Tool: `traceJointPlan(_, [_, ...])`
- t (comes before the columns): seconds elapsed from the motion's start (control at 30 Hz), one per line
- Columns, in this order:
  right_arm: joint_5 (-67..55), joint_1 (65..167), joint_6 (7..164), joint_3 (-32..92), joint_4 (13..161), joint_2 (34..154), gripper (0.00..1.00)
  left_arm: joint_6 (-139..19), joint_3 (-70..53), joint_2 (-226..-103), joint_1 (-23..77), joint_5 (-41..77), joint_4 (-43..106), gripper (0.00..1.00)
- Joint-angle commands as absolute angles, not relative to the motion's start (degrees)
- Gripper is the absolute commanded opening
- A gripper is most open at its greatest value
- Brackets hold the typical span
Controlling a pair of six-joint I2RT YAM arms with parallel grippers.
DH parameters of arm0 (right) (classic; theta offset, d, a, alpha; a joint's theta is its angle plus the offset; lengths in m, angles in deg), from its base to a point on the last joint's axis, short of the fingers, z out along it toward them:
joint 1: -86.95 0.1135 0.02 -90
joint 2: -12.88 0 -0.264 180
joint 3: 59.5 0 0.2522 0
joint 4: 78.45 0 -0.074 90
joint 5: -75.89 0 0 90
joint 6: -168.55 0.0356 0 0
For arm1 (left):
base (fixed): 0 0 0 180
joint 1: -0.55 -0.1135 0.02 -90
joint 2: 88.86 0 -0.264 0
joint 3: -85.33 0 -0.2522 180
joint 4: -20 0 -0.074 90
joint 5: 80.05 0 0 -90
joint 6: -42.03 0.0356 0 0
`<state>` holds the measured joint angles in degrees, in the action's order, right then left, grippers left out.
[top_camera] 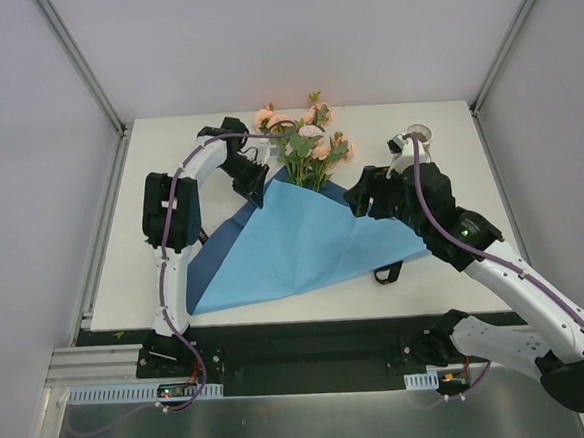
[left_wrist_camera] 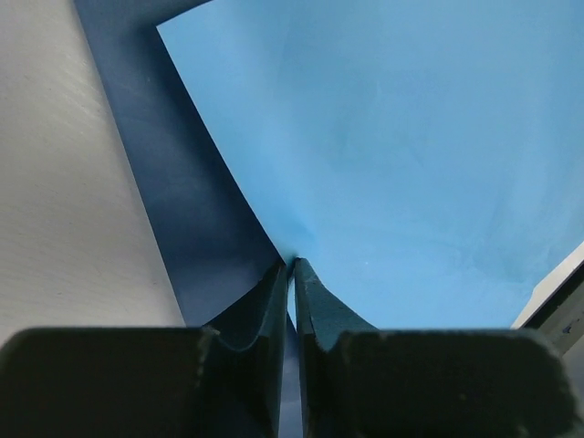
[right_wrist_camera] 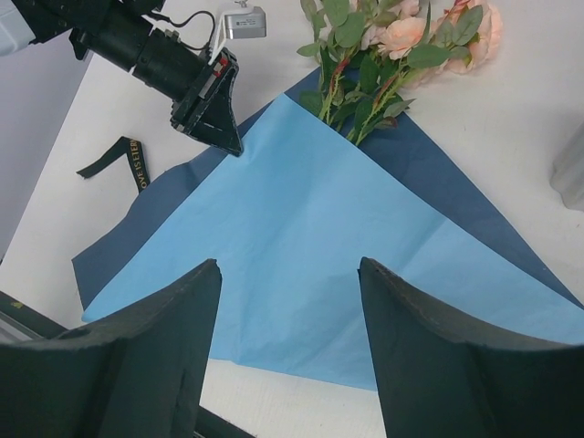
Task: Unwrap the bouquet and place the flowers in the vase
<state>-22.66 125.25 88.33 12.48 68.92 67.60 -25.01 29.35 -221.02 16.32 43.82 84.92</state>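
Blue paper sheet [top_camera: 284, 245], light on its face with a darker blue layer showing along the edges, lies spread open on the white bench [top_camera: 166, 138]. The peach-pink artificial roses with green leaves [top_camera: 306, 138] lie at the sheet's far corner, heads out on the bench. We see their thin stems slipping under the light blue layer there.

The left fingers [left_wrist_camera: 293, 269] are pinched almost together on the sheet's far left edge, with a fold of blue paper caught at their tips. The right fingers [right_wrist_camera: 289, 266] stand wide apart above the right half of the sheet. We note nothing between them.

The small whitish translucent vase [top_camera: 418, 132] stands upright at the far right of the bench, just beyond the right arm's wrist and apart from the roses. The black ribbon with gold lettering [top_camera: 388, 272] lies loose on the bench just beside the sheet's left edge.
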Motion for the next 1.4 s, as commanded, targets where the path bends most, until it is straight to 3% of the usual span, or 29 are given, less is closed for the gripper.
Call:
traceJointPlan(0.0, [-22.2, 124.9, 88.9, 14.5, 71.3, 68.1, 0.65, -24.8, 30.7, -219.5, 16.6, 44.2, 85.1, 0.03])
traceJointPlan(0.37, [-23.7, 124.8, 88.0, 15.7, 70.6, 68.8, 0.64, -25.5, 27.2, -211.9, 17.2, 47.4, 85.7, 0.00])
traceJointPlan(0.6, [-24.4, 124.4, 86.2, 19.5, 69.4, 69.7, 0.63, -24.0, 23.7, -196.1, 20.2, 49.9, 91.5, 0.00])
traceJointPlan(0.97, [-24.9, 123.7, 85.1, 23.3, 67.7, 70.5, 0.61, -18.7, 15.3, -175.5, 32.8, 50.8, 108.1, 0.00])
traceJointPlan(1.17, [-21.6, 123.7, 85.8, 23.2, 66.9, 71.9, 0.61, -14.9, 8.8, -164.0, 38.9, 54.9, 110.2, 0.00])
traceJointPlan(1.37, [-15.4, 125.6, 86.1, 19.9, 66.2, 74.8, 0.57, -9.9, 8.9, -162.8, 41.0, 64.3, 118.4, 0.06])
